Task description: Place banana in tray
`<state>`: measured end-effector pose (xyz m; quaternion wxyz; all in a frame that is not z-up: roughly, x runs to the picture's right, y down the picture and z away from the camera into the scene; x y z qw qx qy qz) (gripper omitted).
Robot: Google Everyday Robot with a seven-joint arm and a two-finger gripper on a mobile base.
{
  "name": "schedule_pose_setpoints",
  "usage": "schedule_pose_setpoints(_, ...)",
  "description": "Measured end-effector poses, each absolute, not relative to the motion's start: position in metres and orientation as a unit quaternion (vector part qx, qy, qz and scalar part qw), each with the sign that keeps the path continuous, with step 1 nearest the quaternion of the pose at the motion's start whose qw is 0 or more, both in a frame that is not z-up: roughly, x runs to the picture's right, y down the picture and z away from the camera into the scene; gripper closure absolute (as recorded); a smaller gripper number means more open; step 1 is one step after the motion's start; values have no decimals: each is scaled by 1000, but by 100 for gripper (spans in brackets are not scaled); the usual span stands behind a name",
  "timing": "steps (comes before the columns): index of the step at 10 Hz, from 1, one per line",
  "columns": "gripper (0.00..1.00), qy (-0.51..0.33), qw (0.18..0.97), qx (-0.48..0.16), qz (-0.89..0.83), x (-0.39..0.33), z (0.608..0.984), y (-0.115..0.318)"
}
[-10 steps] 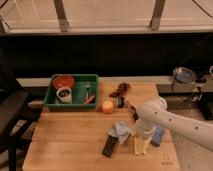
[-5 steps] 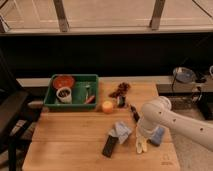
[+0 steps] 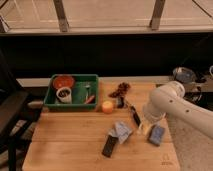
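Note:
The green tray (image 3: pixel 95 82) stands at the table's back left and holds a red bowl (image 3: pixel 63 80), a white cup (image 3: pixel 64 94) and some small items. The banana (image 3: pixel 141 129) is a pale yellow shape at the right middle of the table, partly hidden by the arm. My gripper (image 3: pixel 145 123) hangs from the white arm (image 3: pixel 167 102), points down, and is right at the banana's upper end. The banana is far to the right of the tray.
An orange (image 3: pixel 107 106) lies just right of the tray, with a dark brown bunch (image 3: pixel 120 90) behind it. A black stick (image 3: pixel 135 117), a blue-grey packet (image 3: pixel 121 130), a black bar (image 3: pixel 109 146) and a blue sponge (image 3: pixel 156 135) surround the gripper. A dark chair (image 3: pixel 12 107) stands left.
The arm's elbow has risen and drawn back to the right. The gripper end and the banana sit a little higher in the picture than before.

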<state>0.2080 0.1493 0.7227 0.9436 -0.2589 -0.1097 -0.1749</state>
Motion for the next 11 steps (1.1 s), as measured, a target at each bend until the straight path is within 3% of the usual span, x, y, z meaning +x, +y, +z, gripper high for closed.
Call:
schedule_pose_setpoints(3, 100, -130, 954, -209, -171, 186, 720, 61)
schedule_pose_setpoints(11, 100, -137, 951, -200, -190, 180, 719, 44)
